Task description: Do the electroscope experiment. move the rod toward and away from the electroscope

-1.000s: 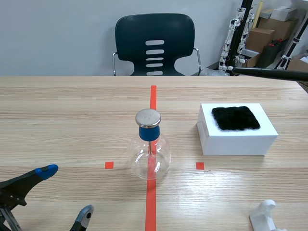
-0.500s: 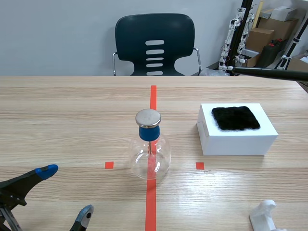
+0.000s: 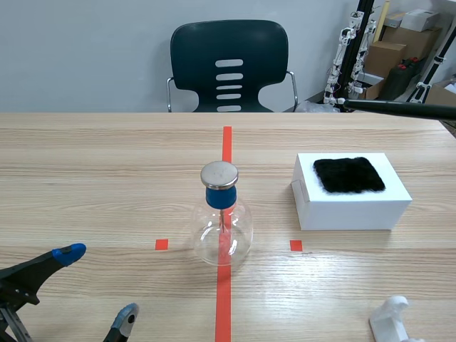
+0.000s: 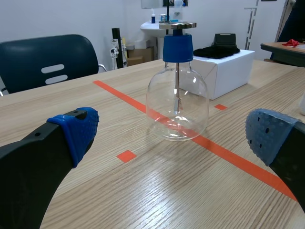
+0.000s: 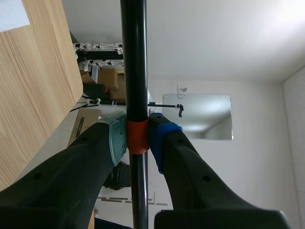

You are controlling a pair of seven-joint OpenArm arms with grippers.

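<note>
on the red tape line at the middle of the table (image 3: pixel 92 171) stands the electroscope (image 3: pixel 222 221), a clear flask with a blue stopper and a metal disc on top. left gripper (image 3: pixel 98 283) sits low near the table's front edge, jaws wide apart and holding nothing, the flask ahead of it. right gripper (image 5: pixel 138 138) is clamped on the black rod (image 3: pixel 399 108) at its orange band. the rod lies level at the far right, beyond the white box (image 3: pixel 353 203) and well apart from the electroscope. a black cloth (image 3: pixel 349 174) lies on the box. a dark chair (image 3: pixel 229 64) stands behind the table.
</note>
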